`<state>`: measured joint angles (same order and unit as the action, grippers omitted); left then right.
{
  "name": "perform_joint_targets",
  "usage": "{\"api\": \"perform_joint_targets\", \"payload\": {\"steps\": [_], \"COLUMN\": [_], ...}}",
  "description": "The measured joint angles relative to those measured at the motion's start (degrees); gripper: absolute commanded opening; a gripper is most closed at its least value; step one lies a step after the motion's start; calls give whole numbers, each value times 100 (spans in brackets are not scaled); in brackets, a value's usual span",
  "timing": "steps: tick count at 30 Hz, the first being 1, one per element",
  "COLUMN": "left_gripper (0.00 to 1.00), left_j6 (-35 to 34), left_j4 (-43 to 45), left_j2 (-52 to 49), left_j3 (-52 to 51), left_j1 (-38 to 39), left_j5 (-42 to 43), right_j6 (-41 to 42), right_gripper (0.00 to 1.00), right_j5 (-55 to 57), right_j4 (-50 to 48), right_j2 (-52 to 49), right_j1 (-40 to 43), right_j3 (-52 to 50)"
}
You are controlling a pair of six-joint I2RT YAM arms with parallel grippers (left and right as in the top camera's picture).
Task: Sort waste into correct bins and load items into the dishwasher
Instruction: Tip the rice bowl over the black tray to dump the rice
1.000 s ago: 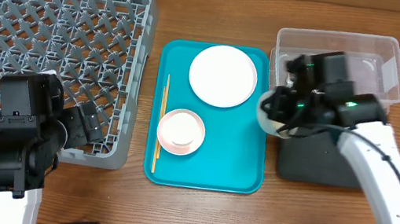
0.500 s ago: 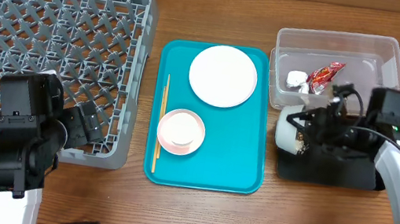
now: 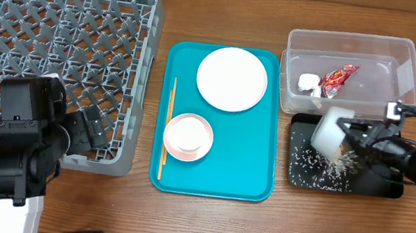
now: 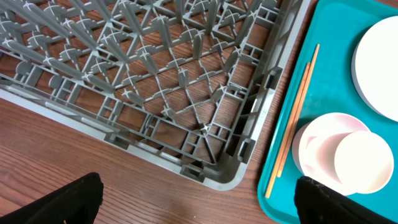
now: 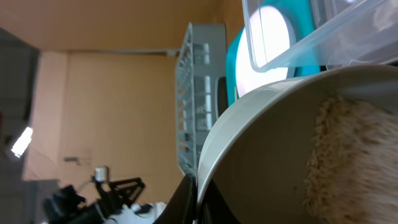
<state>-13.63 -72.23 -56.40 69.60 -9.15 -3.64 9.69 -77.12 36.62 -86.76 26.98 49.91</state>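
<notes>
My right gripper [image 3: 351, 140] is shut on the rim of the white bowl [image 3: 330, 130], which is tipped on its side over the black tray [image 3: 379, 185]. Pale rice grains [image 3: 319, 160] lie scattered on that tray. The right wrist view shows the fingers clamping the bowl [image 5: 273, 149] rim at my gripper [image 5: 198, 188], with rice [image 5: 348, 162] inside. The clear tub [image 3: 399, 56] holds the red-and-white wrapper [image 3: 338, 76] and the paper wad [image 3: 307, 83]. My left gripper [image 4: 199, 205] hangs open over the table by the dish rack [image 4: 155, 74] corner.
The teal tray [image 3: 257, 173] carries the white plate [image 3: 232, 79], the pink-rimmed bowl [image 3: 187, 137] and the chopsticks [image 3: 167, 127]. The grey rack [image 3: 56, 28] fills the left side, with my left arm [image 3: 18, 146] at its near edge.
The right arm swung the bowl from beside the clear tub to over the black tray and tipped it. Rice has spilled onto the tray. The left arm stayed still.
</notes>
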Motion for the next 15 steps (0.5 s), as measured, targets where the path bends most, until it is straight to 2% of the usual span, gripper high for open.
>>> {"api": "perform_joint_targets", "payload": {"steps": [8, 15], "left_gripper": [100, 100], "left_j6": [0, 2], "left_j4": [-2, -2], "left_j2": [0, 0], "left_j3": [0, 0], "left_j1": [0, 0], "left_j5": [0, 0], "right_j6": [271, 1043], "right_gripper": [4, 4], "right_j5": [-258, -308], "right_j4": [22, 22], "right_j2": [0, 0], "right_j1": [651, 925], "right_j3": [0, 0]}}
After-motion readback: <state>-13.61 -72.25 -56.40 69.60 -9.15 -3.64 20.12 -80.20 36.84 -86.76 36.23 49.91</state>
